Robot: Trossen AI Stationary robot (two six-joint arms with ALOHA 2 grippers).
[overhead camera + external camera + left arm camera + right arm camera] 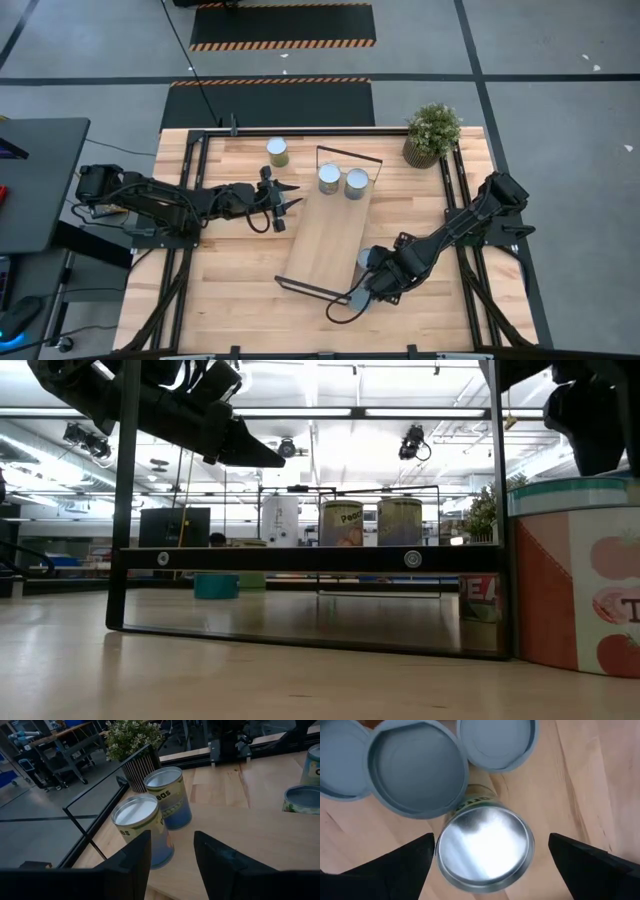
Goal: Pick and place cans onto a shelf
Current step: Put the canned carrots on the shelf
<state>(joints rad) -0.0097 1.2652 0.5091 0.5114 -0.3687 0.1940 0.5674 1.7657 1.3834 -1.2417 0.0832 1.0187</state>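
Two cans (342,181) stand at the shelf's (320,240) far edge. Left gripper (283,198), partly open and empty, hovers off its left edge. Right gripper (364,297), released, straddles clustered cans (485,847) beside its near-right corner.

The shelf (300,620) lies across the surface (250,680). Two cans (342,523) (399,522) stand upright on the shelf's far end. Another can (575,575) stands just beside the shelf's near black frame.

Table (230,300) bears shelf (320,245), plant (432,132); shelf carries two cans (342,181).
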